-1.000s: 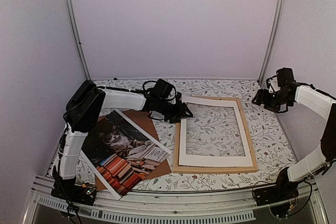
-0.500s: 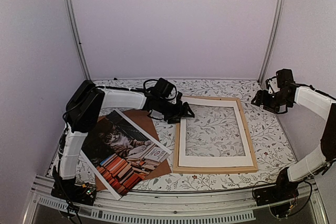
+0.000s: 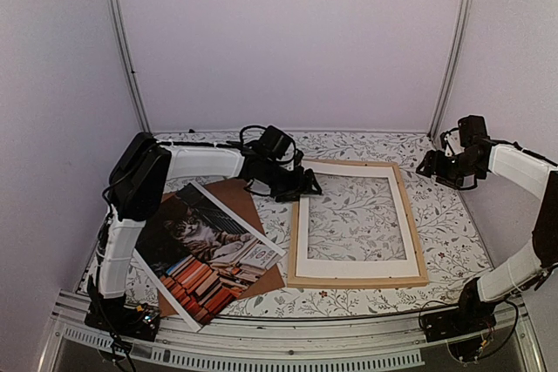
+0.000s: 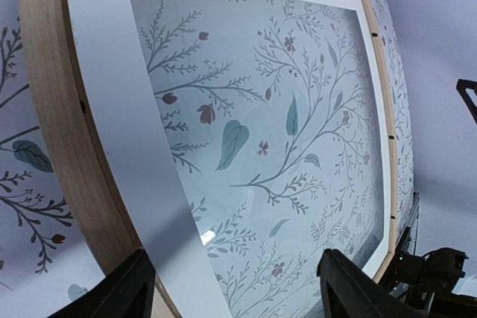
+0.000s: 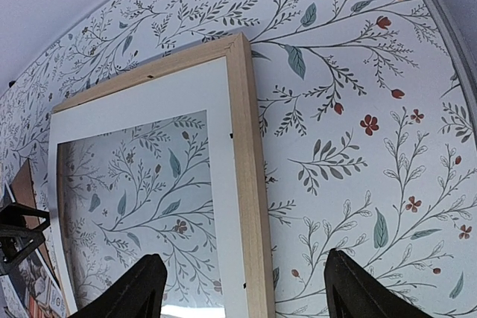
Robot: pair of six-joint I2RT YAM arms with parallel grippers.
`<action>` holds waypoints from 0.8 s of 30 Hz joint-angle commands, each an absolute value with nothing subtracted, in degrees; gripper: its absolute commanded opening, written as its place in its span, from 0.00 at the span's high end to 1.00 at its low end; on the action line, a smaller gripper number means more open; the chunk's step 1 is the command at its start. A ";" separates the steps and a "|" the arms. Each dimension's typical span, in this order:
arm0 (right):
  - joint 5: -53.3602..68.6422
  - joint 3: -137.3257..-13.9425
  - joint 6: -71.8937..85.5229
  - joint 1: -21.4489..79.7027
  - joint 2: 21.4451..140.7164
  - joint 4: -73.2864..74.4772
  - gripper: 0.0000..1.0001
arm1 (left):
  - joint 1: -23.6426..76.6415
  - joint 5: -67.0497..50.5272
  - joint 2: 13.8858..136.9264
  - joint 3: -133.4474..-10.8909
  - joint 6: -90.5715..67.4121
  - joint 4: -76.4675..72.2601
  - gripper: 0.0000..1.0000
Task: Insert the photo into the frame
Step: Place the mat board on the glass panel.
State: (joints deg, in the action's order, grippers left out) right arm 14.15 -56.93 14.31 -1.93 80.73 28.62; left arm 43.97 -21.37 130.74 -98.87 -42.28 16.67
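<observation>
The photo (image 3: 205,254) lies flat on the left side of the table (image 3: 453,224), with the picture side up. It sits at a slant, with one corner toward the near edge. The cat is at the far end and the books are at the near end. I cannot tell which way its long side runs. Under it is a brown board (image 3: 240,202).

The frame (image 3: 357,283) lies flat in the middle, just beside the board. Its long sides run from near to far. A white mat (image 3: 349,266) lies inside it.

The table has a pale cloth with leaves and small red flowers on it. The walls are plain and pale, with metal posts (image 3: 122,41) in the back corners.

The left gripper (image 3: 305,185) is at the far left corner of the frame. Its fingers (image 4: 119,296) are wide apart and hold nothing. The right gripper (image 3: 432,165) is up beside the far right corner of the frame. Its fingers (image 5: 145,288) are wide apart too, and hold nothing.
</observation>
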 commanded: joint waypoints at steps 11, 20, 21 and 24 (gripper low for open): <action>15.38 -56.08 14.43 -1.93 81.07 27.26 0.23 | 45.53 -20.04 128.31 -102.16 -37.99 21.56 0.21; 15.46 -55.38 14.41 -1.93 80.79 27.14 0.22 | 45.55 -19.16 128.86 -104.06 -36.54 24.34 0.20; 15.43 -55.37 14.35 -1.93 80.81 27.16 0.21 | 45.54 -18.70 128.95 -104.37 -36.27 24.81 0.20; 15.51 -55.37 14.50 -1.93 80.79 27.07 0.21 | 45.48 -17.93 129.02 -105.01 -35.77 25.88 0.20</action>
